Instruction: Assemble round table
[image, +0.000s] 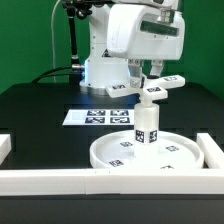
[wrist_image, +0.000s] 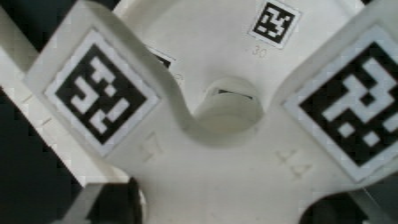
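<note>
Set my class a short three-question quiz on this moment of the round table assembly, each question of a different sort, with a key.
1. True or false: the cylinder leg lies on its side.
2. Which part does the hand hold? A) round disc B) cross-shaped base C) marker board
3. Fill in: the leg stands upright on the ____.

Key
1. False; it stands upright.
2. B, the cross-shaped base, held above the leg.
3. round disc
</note>
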